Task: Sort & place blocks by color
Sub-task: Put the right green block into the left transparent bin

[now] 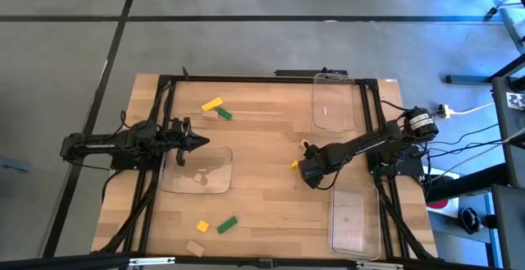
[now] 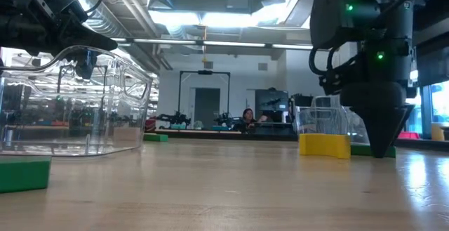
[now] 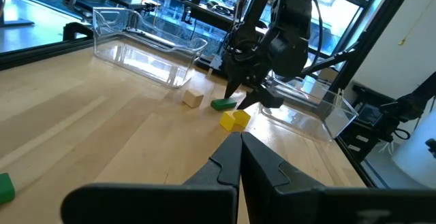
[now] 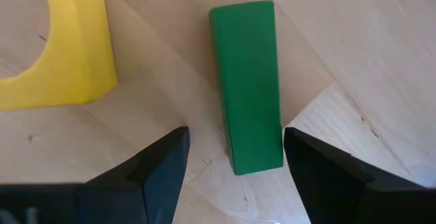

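Observation:
My right gripper [image 1: 305, 165] is open and points down at mid-table. In its wrist view its fingers stand on either side of one end of a green block [image 4: 246, 81], which lies flat on the table; I see no touch. A yellow arch-shaped block [image 4: 65, 47] lies beside it, and a tan block [image 3: 193, 99] is close by. My left gripper [image 1: 199, 143] is shut and empty above the far edge of a clear tray [image 1: 215, 181]. Other yellow [image 1: 212, 103] and green [image 1: 223, 114] blocks lie at the far left. Yellow [image 1: 202, 226], green [image 1: 226, 224] and tan [image 1: 194, 248] blocks lie near the front edge.
A second clear tray [image 1: 334, 106] stands at the far right and a third [image 1: 354, 221] at the near right, close to my right arm. Bare wood lies between the left tray and my right gripper. A person sits far off in the room [image 2: 247, 117].

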